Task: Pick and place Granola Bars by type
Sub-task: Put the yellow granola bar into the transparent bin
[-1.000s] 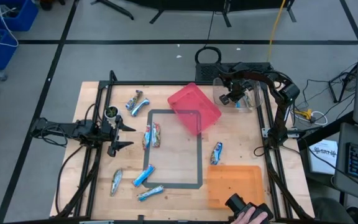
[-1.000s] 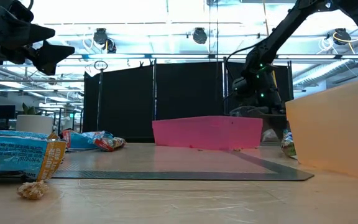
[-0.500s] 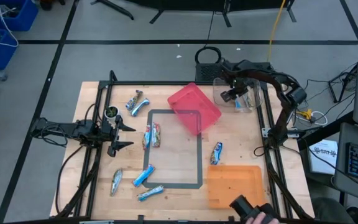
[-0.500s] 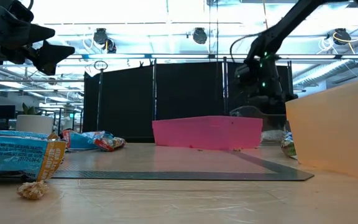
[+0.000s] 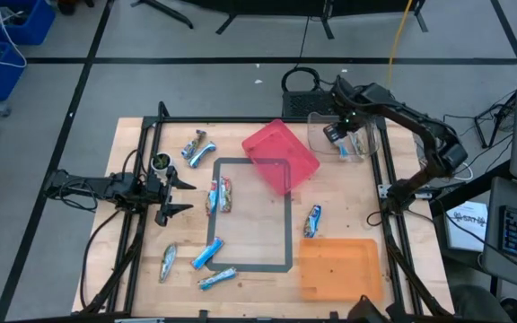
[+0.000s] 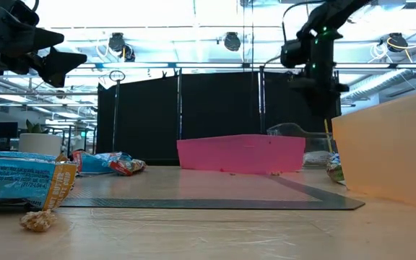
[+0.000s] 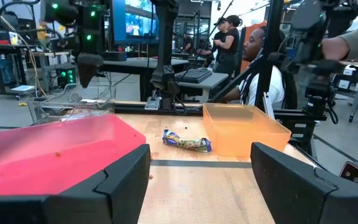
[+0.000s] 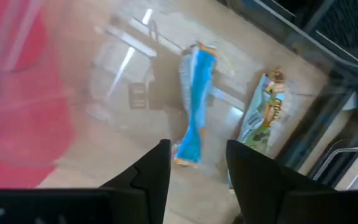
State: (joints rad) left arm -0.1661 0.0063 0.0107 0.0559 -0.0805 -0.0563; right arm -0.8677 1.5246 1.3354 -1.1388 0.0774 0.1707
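Several foil-wrapped granola bars lie flat on the wooden table: a pair (image 5: pixel 197 147) near the far left, two (image 5: pixel 220 195) on the taped rectangle's left line, one (image 5: pixel 312 219) by the orange bin, and three near the front left (image 5: pixel 207 254). A blue bar (image 8: pixel 194 107) and a greenish one (image 8: pixel 263 112) lie in the clear container (image 5: pixel 343 135). My right gripper (image 8: pixel 197 180) hangs open above that container, holding nothing. My left gripper (image 5: pixel 176 189) waits open at the table's left, raised off the table.
A pink bin (image 5: pixel 281 157) sits tilted at the taped rectangle's far right corner, and an orange bin (image 5: pixel 339 268) stands at the near right. A small round white-rimmed cup (image 5: pixel 161 162) is beside my left gripper. A crumb (image 6: pixel 38 220) lies near the front. People sit or stand beyond the table (image 7: pixel 253 50).
My right gripper has risen above the clear container, its arm swinging outward. A person's hand holding a dark object at the table's near edge has drawn back almost out of view.
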